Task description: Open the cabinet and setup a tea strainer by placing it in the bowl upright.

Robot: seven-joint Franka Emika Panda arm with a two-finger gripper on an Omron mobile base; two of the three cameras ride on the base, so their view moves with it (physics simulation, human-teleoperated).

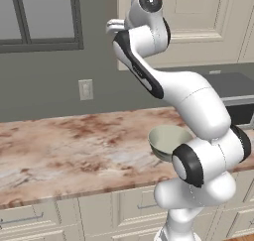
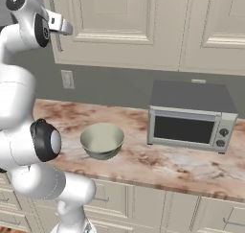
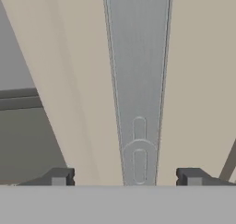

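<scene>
- Our gripper (image 3: 124, 177) is raised to the wall cabinet (image 2: 119, 21), whose cream door is shut.
- In the hand view, the door's metal bar handle (image 3: 138, 80) runs straight away from us between our two dark fingertips (image 3: 59, 177), one on each side of it with a gap showing on both.
- The jaws stand wide and hold nothing; they straddle the bar without touching it.
- The bar's long axis is vertical on the door, crosswise to the line the jaws close along, so we judge that closing would pinch it across its width.
- The pale green bowl (image 2: 102, 140) sits empty on the marbled counter (image 2: 158, 165) below, left of a grey microwave (image 2: 191, 117).
- The tea strainer is presumably behind the closed door.
</scene>
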